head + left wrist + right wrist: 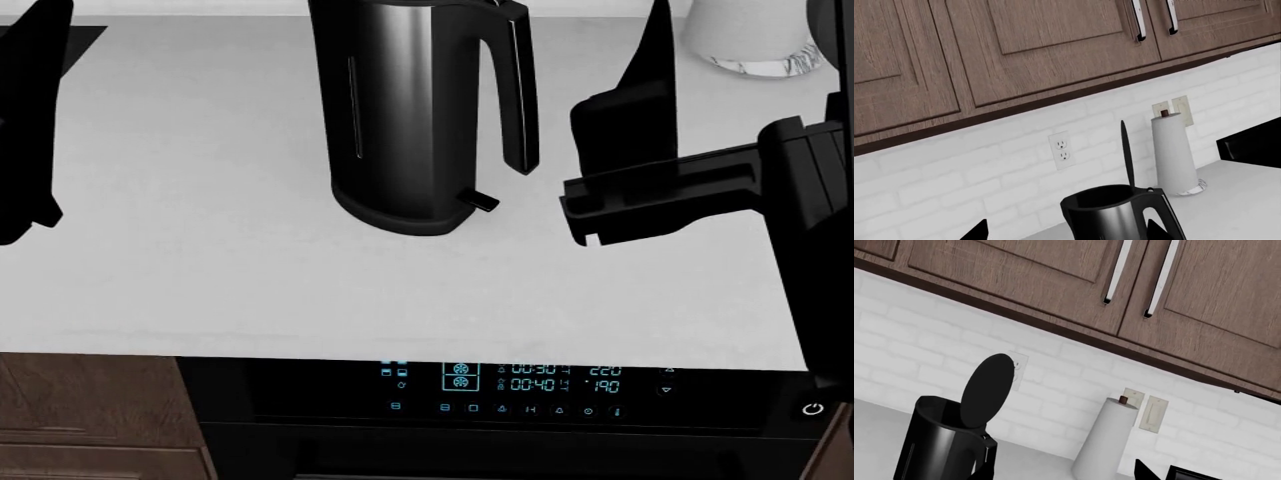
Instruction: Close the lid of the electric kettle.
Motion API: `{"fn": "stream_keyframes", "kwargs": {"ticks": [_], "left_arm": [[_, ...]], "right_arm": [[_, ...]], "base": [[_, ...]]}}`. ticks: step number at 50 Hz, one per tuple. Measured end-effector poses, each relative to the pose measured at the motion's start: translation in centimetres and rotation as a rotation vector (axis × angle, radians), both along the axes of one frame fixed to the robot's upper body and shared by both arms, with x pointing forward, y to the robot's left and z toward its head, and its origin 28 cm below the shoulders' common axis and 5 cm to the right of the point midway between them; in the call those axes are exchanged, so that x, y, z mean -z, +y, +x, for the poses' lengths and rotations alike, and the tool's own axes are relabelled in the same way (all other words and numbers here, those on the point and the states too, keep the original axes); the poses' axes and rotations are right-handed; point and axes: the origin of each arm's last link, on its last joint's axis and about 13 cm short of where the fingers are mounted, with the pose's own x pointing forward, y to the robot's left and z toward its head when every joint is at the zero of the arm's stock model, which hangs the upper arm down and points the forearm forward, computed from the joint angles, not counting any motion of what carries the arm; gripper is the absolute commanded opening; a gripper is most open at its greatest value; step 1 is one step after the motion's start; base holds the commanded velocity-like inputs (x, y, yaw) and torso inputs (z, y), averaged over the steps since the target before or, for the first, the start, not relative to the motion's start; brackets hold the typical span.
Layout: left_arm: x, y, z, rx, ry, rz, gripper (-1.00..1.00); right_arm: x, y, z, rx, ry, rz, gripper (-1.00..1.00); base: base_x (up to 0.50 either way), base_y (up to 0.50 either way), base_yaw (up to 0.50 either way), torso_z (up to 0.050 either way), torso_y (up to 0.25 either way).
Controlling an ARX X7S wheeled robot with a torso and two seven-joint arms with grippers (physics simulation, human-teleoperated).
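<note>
Beside the kettle [414, 120], right pincer [641, 130] empty.

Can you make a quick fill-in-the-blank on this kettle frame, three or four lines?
1. The lid of the electric kettle stands ____, not closed.
2. The kettle stands on a ____ counter.
3. The paper towel roll stands against a white ____ wall.
4. The wall cabinets above are made of ____.

Missing words: open; white; brick; wood
</note>
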Motion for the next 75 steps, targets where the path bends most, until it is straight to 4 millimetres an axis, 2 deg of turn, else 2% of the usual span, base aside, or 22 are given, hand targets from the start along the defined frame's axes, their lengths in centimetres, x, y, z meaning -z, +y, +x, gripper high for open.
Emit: {"fn": "stream_keyframes", "kwargs": {"ticks": [51,66,75], "left_arm": [[-0.4,0.1,-0.6,0.001,-0.017,0.005,1.0],[-0.4,0.1,-0.7,0.0,-0.019,0.004,1.0],[-0.3,0.1,-0.7,-0.001,-0.016,0.0,1.0]], "right_arm": [[-0.3,0.3,-0.4,0.0,-0.036,-0.034,1.0],[0.0,0.2,-0.3,-0.003,-0.033,-0.027,1.0],[0.3,-0.4,1.0,-0.003,-0.01,0.01,1.0]], "base": [[0.35,0.0,0.0,0.0,0.0],[0.02,0.0,0.0,0.0,0.0],[0.0,0.0,0.0,0.0,0.0]]}}
